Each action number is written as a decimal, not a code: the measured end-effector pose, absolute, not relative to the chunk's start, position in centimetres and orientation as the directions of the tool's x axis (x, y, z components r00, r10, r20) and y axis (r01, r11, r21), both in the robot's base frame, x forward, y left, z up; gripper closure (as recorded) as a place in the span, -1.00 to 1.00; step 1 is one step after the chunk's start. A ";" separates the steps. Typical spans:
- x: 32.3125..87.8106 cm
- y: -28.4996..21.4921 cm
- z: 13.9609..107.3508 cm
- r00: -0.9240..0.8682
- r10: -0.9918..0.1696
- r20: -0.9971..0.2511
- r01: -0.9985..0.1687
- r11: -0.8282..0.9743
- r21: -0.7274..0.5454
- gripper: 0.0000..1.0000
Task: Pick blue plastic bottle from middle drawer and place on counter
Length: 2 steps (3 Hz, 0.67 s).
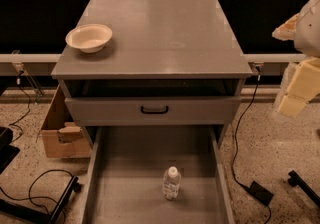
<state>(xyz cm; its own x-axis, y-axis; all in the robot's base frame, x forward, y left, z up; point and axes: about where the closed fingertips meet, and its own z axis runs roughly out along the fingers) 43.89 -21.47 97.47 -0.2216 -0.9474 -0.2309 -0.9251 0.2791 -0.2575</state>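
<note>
counter [165,28] matt, scuffed; blue plastic bottle [171,184] clear, glossy; gripper [299,90] right edge, matt

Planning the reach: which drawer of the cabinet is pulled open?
The middle drawer, holding the blue plastic bottle; the black-handled drawer above is shut. The gripper hangs at the view's right edge.

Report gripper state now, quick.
Gripper: right edge, beside the grey counter; open; small clear plastic bottle stands in the grey drawer, unheld.
</note>
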 end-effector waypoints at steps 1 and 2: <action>43.9 -21.1 93.8 -0.227 -0.922 -0.313 -0.925 0.305 -0.228 -1.00; 42.5 -20.4 85.6 -0.217 -0.864 -0.454 -0.942 0.307 -0.135 -1.00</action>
<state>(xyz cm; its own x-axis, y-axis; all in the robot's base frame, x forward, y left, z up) 42.54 -20.38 85.63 -0.2166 -0.8642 -0.4542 -0.9420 0.3072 -0.1352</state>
